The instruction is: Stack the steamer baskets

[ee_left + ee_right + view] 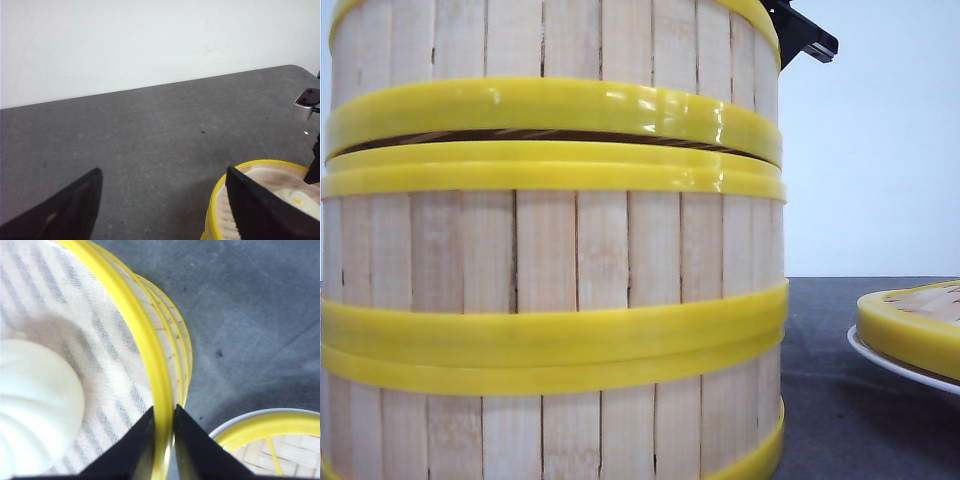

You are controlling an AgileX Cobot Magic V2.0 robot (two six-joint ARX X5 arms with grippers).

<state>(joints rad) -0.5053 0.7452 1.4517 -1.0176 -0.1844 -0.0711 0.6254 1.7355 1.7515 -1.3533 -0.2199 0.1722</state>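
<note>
In the front view, I see the steamer baskets (555, 250) stacked right against the camera, filling most of the frame. The top basket (555, 60) sits slightly tilted on the one below, with a dark sliver of gap between their yellow bands. A black part of an arm (802, 32) pokes out behind the upper right edge. To the right, open grey table (830, 400) runs to the flat lid (912, 325) resting on a white plate (890, 362).

In the left wrist view, my left gripper (162, 205) stands wide apart, holding nothing, over bare table. One finger overlaps the rim of the top basket (215, 200), which holds a white bun (300, 200); I cannot tell if it touches.

In the right wrist view, my right gripper (163, 440) is pinched on the yellow rim of the top basket (145, 335), one finger inside, one outside. The bun (35, 405) lies inside on a mesh liner. The rims of lower baskets (182, 350) jut out past it. The lid and plate (270, 440) sit near, apart from the stack.
</note>
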